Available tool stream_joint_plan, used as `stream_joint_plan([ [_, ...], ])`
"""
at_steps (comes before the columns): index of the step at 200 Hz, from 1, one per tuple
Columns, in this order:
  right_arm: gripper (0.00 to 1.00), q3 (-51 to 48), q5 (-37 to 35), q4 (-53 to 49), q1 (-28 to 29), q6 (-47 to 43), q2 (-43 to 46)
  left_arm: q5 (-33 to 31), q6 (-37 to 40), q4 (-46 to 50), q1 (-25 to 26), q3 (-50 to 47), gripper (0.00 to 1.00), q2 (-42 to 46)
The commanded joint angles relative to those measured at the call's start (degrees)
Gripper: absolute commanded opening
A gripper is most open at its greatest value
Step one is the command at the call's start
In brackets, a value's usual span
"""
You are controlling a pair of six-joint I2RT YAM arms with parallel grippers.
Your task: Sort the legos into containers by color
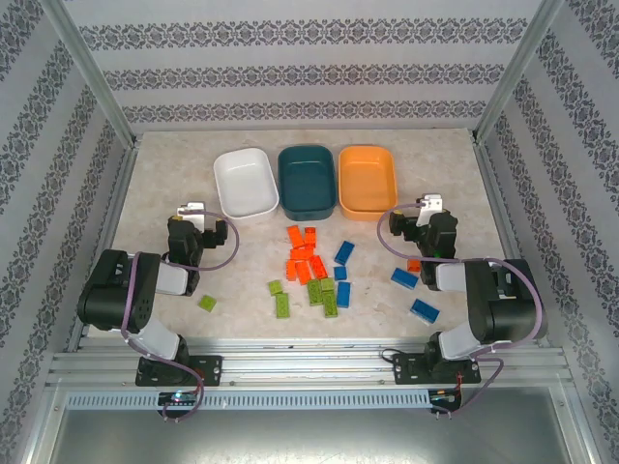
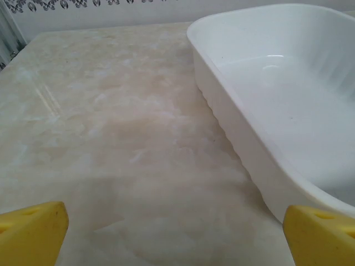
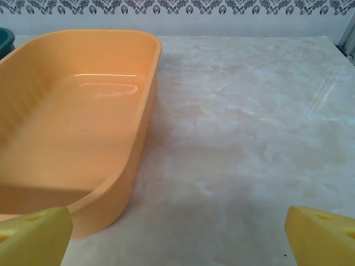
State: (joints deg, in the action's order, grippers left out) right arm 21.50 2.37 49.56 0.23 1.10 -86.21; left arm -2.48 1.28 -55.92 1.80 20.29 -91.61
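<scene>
Three containers stand in a row at the back: a white bowl, a dark teal bowl and an orange bowl, all three bare inside. Legos lie scattered in front of them: orange ones in the middle, lime green ones nearer, blue ones to the right, one green brick off to the left. My left gripper hovers open, left of the white bowl. My right gripper is open beside the orange bowl. Nothing sits between either pair of yellow fingertips.
Aluminium frame posts and patterned walls enclose the marble table. A metal rail runs along the near edge by the arm bases. One orange brick lies close under the right arm.
</scene>
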Motion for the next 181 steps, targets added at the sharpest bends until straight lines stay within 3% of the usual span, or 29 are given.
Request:
stream_joint_plan([
  [1,0.98,0.7,-0.3,1.1,-0.2,-0.1,-0.3,-0.6,-0.4,0.8,-0.3,1.2,1.0,0.7],
  [47,0.98,0.8,-0.3,1.1,-0.1,-0.1,-0.2,-0.7,-0.5,0.7,-0.3,1.2,1.0,0.7],
  [81,0.98,0.7,-0.3,1.1,-0.1,0.0,-0.3,-7.4,-3.1,-0.4,-0.5,0.6,1.0,0.7],
  [181,0.98,1.1,0.0,0.7,-0.7,0.7,-0.3,-7.6,-3.1,-0.1,-0.5,0.8,1.0,0.7],
])
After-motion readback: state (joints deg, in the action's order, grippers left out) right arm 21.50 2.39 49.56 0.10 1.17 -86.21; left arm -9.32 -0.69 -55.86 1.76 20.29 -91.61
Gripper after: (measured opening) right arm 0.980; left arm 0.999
